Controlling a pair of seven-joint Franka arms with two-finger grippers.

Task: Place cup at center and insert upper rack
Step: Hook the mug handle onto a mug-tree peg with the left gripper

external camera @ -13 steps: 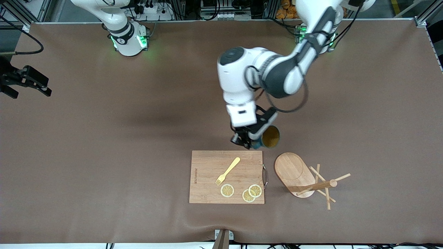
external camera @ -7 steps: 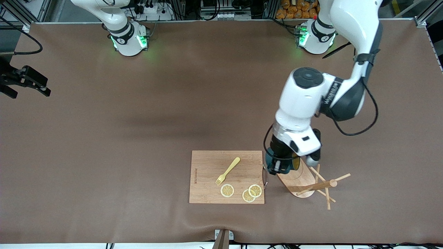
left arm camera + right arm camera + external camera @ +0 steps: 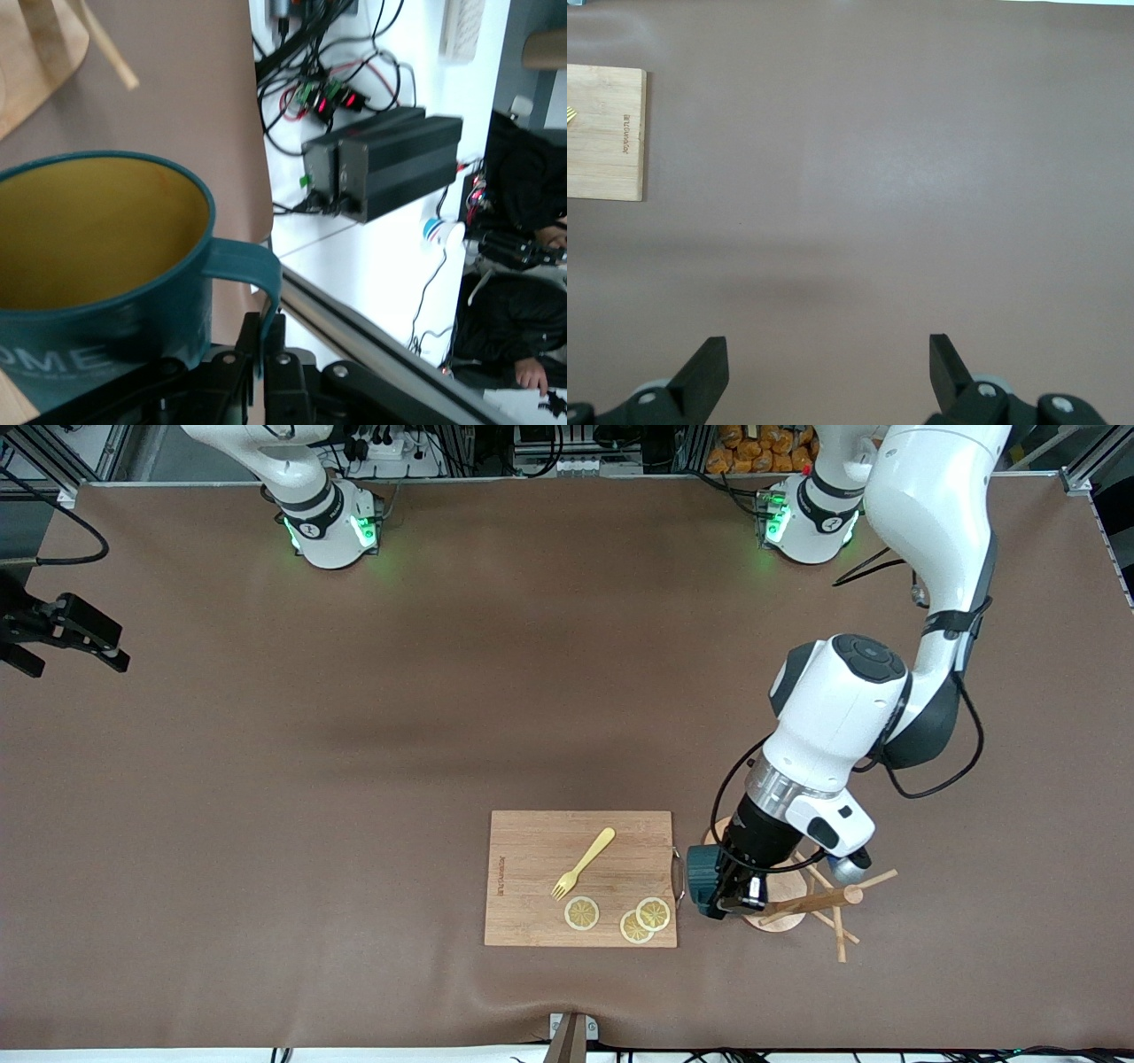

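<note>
- front view: my left gripper (image 3: 728, 892) is clamped on the small dark teal mug with the mustard-yellow inside (image 3: 703, 877), held up over the gap between the rectangular bamboo cutting board (image 3: 532, 868) and the light bamboo mug tree (image 3: 802, 903). the tree stands upright at about 3 o'clock from the mug, its base flat on the table, its post and pegs raised.
- the board carries a yellow fork (image 3: 583, 863) and three lemon slices (image 3: 617, 915); it bears a small printed mark i cannot read.
- my right gripper (image 3: 66, 638) waits at 9 o'clock, over the right arm's end of the brown table covering (image 3: 354, 762).
- left wrist view: my fingers (image 3: 266, 350) pinch the mug's loop handle (image 3: 252, 270), which keeps the mouth free. white lettering reads "ome", partly cut off.
- right wrist view: fingers (image 3: 709, 367) spread apart, nothing between them, bare covering below.
</note>
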